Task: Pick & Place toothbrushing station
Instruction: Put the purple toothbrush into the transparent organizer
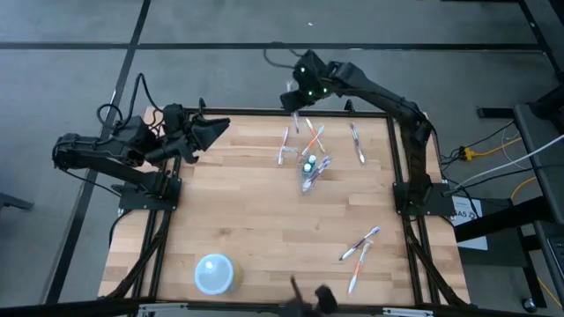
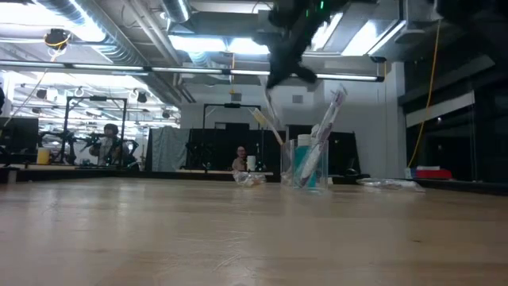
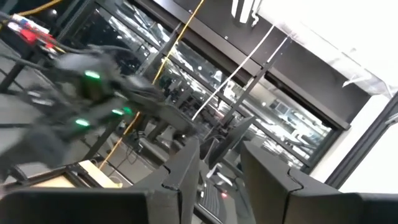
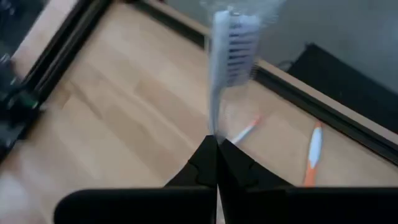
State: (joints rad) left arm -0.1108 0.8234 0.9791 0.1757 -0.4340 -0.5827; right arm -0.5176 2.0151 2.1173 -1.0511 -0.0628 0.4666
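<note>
A clear cup [image 1: 309, 175] stands upright on the wooden table, holding a teal tube [image 2: 302, 168] and a few white toothbrushes [image 2: 327, 119]. More toothbrushes lie loose at the far side [image 1: 285, 145], [image 1: 356, 141] and near the right front [image 1: 360, 243]. My right gripper [image 1: 295, 99] hangs high over the table's far edge, shut on one white toothbrush [image 4: 229, 43]. My left gripper [image 1: 220, 126] waits open over the far left corner; its fingers [image 3: 186, 168] have nothing between them. My right gripper pinches the toothbrush's thin handle [image 4: 213, 127] between its two shut fingers. The fingers slant down from above. The bristled head [image 4: 236, 37] sticks out beyond the fingertips. The brush is lifted clear of the table.
A pale blue round bowl [image 1: 214, 273] sits near the front left. Black frame rails [image 1: 398, 158] run along the table's edges. Bare wood [image 1: 229, 202] lies between the cup and the bowl. People stand in the room far behind the table.
</note>
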